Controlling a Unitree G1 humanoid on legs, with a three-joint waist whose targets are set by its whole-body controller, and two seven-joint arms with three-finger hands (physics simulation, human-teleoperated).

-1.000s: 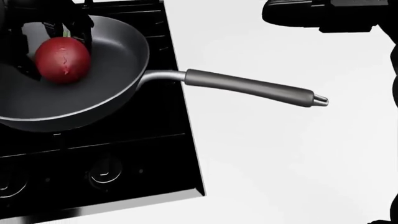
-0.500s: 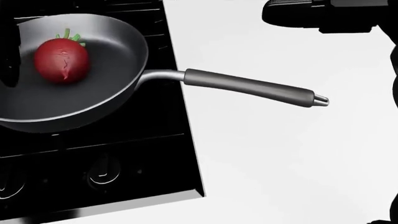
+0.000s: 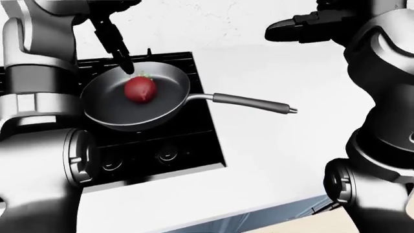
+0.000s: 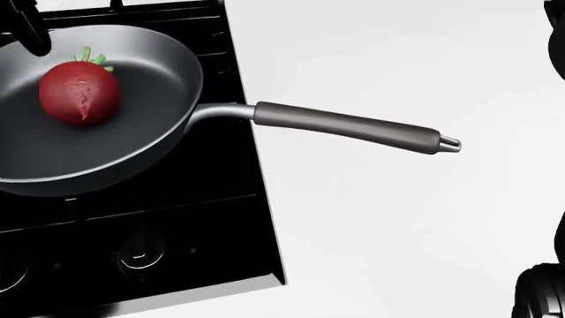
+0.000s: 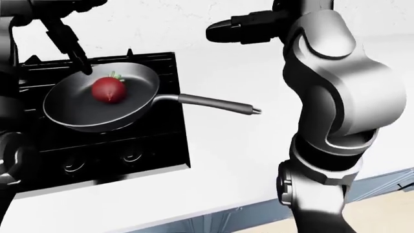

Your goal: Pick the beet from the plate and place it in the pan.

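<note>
The red beet [image 4: 79, 93] with green stem stubs lies inside the grey pan [image 4: 132, 142] on the black stove, at the upper left of the head view. It also shows in the left-eye view [image 3: 140, 89]. My left hand [image 3: 116, 46] is open and empty, raised just above the pan's upper-left rim, apart from the beet. My right hand [image 3: 291, 29] hovers open and empty over the white counter at the top right of the left-eye view. No plate shows in any view.
The pan's long handle [image 4: 349, 127] sticks out to the right over the white counter [image 4: 397, 232]. The black stove [image 4: 141, 252] has knobs along its lower edge. My right arm [image 5: 330, 97] fills the right of the right-eye view.
My left hand has let go of the beet and lifted up and away from the pan. The beet rests in the pan. The head view has shifted slightly, and the right hand has left it.
</note>
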